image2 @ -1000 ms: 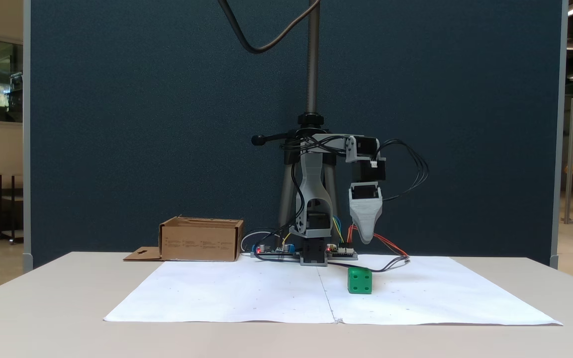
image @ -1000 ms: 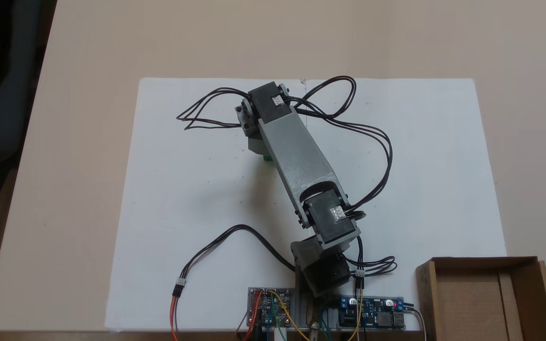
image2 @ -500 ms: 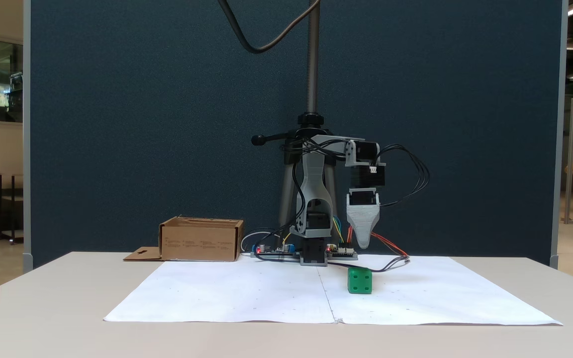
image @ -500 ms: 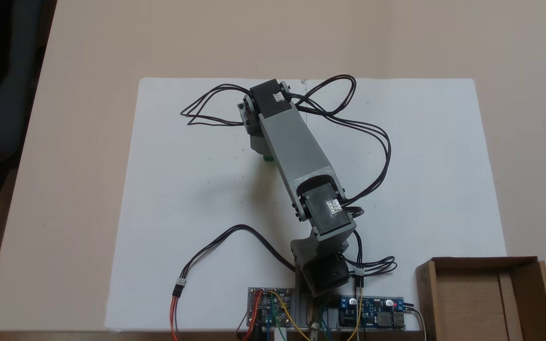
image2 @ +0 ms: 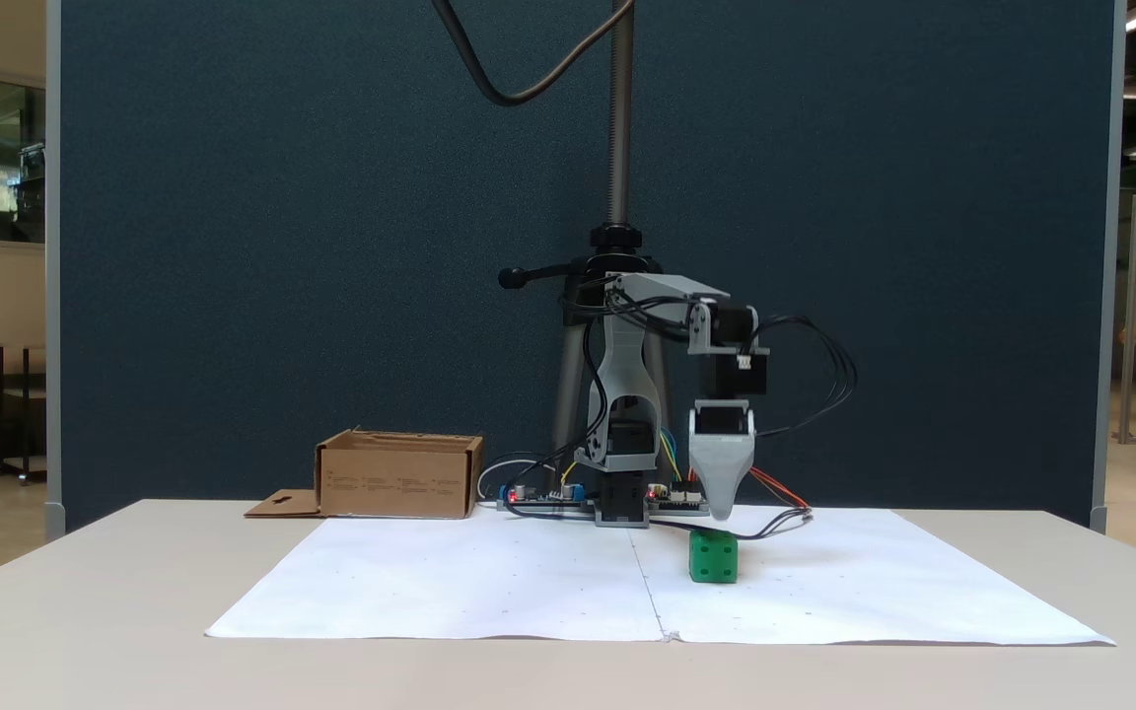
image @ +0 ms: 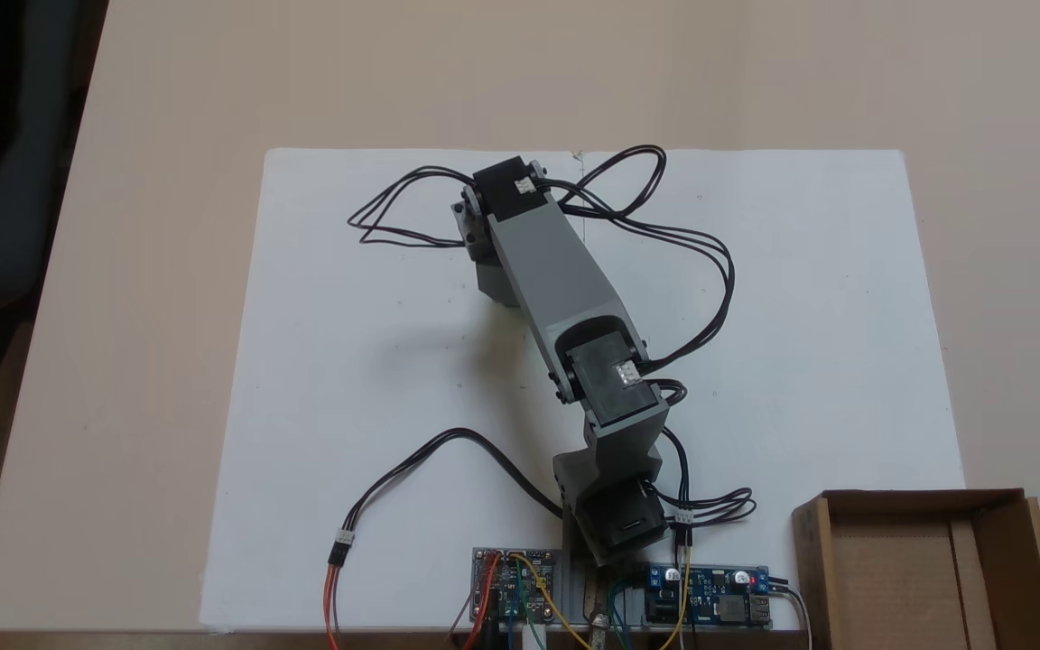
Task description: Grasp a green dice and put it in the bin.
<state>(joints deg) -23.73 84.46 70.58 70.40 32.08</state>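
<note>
The green dice (image2: 713, 558) sits on the white paper sheet (image2: 489, 592), right of the sheet's middle crease. My gripper (image2: 721, 511) points straight down, its grey tip a little above the dice's top and not touching it. From this side a single tapered jaw shows, so I cannot tell whether it is open or shut. From above, the grey arm (image: 556, 280) covers the dice. The bin (image: 809, 542), a shallow brown cardboard box, stands at the lower right beside the arm's base; it appears as a bin (image2: 398, 478) at the back left.
Circuit boards (image: 710, 605) and loose black cables (image: 448, 442) lie on the paper around the arm's base (image: 615, 524). A tripod pole (image2: 617, 118) rises behind the arm. Bare paper lies left and right of the dice.
The gripper has come down from well above the dice to just over its top. The arm has folded lower and now hides the green sliver seen from above.
</note>
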